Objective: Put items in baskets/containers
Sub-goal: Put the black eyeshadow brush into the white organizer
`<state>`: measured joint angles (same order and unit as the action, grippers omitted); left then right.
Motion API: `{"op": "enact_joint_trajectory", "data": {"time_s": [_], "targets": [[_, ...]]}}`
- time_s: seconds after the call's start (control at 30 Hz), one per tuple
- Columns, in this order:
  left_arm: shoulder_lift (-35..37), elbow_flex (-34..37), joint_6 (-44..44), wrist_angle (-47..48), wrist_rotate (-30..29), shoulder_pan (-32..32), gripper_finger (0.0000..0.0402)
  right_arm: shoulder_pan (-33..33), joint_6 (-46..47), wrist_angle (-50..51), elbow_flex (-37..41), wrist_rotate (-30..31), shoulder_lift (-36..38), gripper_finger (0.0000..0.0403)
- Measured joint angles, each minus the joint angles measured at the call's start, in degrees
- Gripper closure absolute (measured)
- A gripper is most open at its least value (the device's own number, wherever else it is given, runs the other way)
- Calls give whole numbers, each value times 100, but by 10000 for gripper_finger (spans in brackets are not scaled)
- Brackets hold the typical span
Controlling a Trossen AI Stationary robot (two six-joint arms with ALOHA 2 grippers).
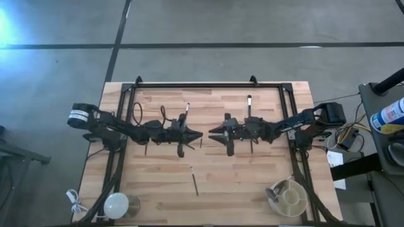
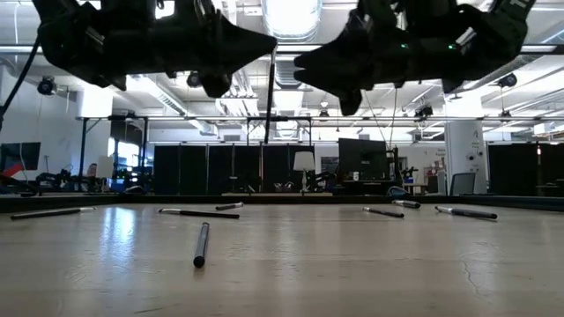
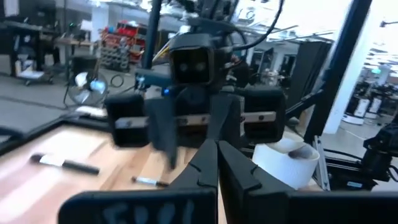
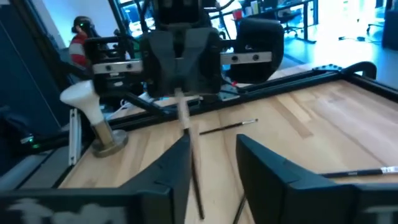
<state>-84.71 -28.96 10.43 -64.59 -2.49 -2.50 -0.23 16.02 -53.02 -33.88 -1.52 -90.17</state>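
Observation:
Over the table's middle, my left gripper [image 1: 197, 134] is shut on a thin dark brush [image 2: 270, 92], which hangs down from its tips and also shows in the right wrist view [image 4: 191, 155]. My right gripper [image 1: 213, 132] faces it from the right, open, just short of the brush and touching nothing. Other brushes lie flat on the wood: one [image 1: 194, 183] near the middle front, two [image 1: 187, 110] [image 1: 249, 101] farther back. The round cream tub [image 1: 289, 197] stands at the near right corner. My left gripper pinches the brush's upper end [image 4: 181, 107] between its two fingertips [image 4: 180, 87]. The fingers lie about level and come from the table's left, across the brush. The brush hangs below them nearly upright, its lower end [image 2: 270, 139] clear of the table.
A white dome with a cord [image 1: 117, 203] sits at the near left corner. A black frame [image 1: 202, 84] runs along the far edge and both sides. More brushes [image 2: 198, 212] [image 2: 467, 212] lie scattered toward the far side. Bare wood lies between the front brush and the tub.

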Motion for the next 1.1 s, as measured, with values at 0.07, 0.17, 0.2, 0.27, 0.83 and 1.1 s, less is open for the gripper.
{"op": "enact_joint_trajectory", "data": {"time_s": [0.07, 0.17, 0.2, 0.27, 0.83, 1.1], "targets": [[-1, -35, -53, 5, 21, 0, 401, -1, -109, -13, -176, 2, -155, 262], [-4, -59, -103, 11, 24, 1, 401, 1, -253, -1, -377, -3, -343, 249], [-4, -68, -117, 9, 23, 2, 401, 0, -286, 0, -434, -9, -392, 248], [-4, -82, -148, 0, 25, 2, 401, -4, -324, 10, -566, -75, -525, 247], [14, -78, -286, -14, 5, 57, 401, -4, -336, 10, -865, -198, -658, 310], [16, -78, -295, -14, -6, 66, 401, -4, -314, 31, -942, -197, -736, 309]]}}
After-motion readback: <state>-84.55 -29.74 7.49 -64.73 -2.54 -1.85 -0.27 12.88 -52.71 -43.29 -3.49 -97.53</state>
